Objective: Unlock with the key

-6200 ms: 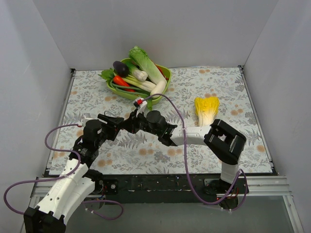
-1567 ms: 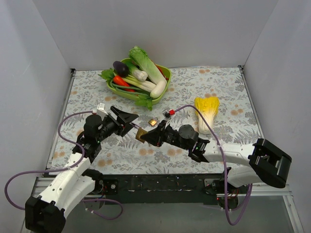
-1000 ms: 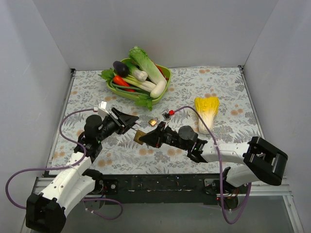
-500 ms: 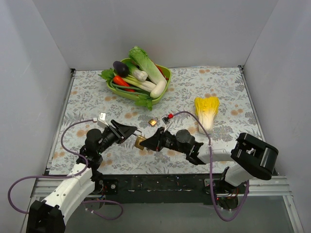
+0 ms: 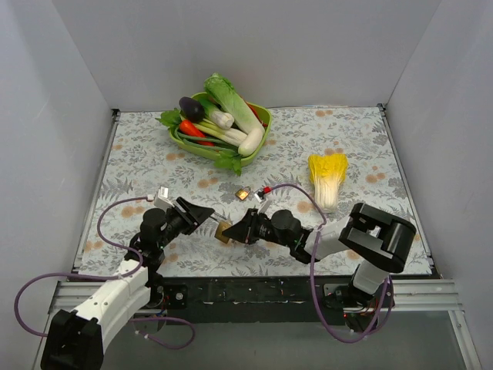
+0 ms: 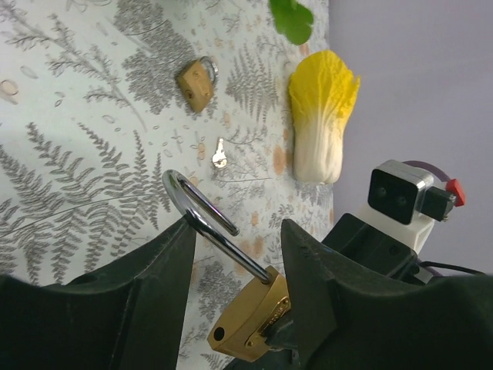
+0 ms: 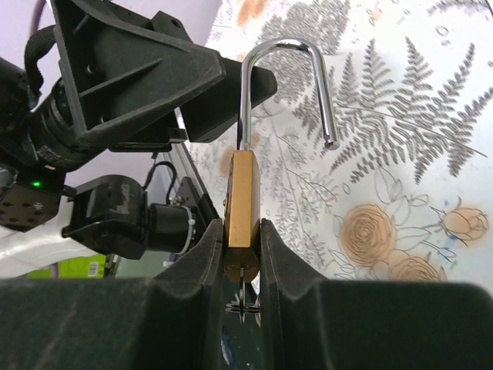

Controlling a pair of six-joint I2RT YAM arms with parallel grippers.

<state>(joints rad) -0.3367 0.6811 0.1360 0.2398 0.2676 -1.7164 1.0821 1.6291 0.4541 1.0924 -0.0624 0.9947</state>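
My right gripper (image 5: 236, 229) (image 7: 241, 225) is shut on the body of the larger brass padlock (image 5: 223, 231) (image 7: 241, 189) and holds it above the mat. Its silver shackle (image 7: 285, 54) (image 6: 206, 222) stands open, with one end free. A thin metal piece (image 7: 243, 297) sticks out of the keyhole at its bottom. My left gripper (image 5: 203, 212) (image 6: 235, 231) is open with the shackle between its fingers. A tiny grey key (image 6: 219, 154) lies on the mat beyond. The small brass padlock (image 5: 243, 193) (image 6: 196, 83) lies on the mat farther off.
A green bowl (image 5: 264, 117) of vegetables stands at the back. A yellow cabbage (image 5: 327, 177) (image 6: 320, 116) lies on the mat to the right. Grey walls close in the left, right and back. Purple cables loop from both arms.
Both grippers have moved toward the near edge, the right one carrying the larger padlock. The left gripper has drawn back a little from the padlock, and the shackle now sits between its fingers.
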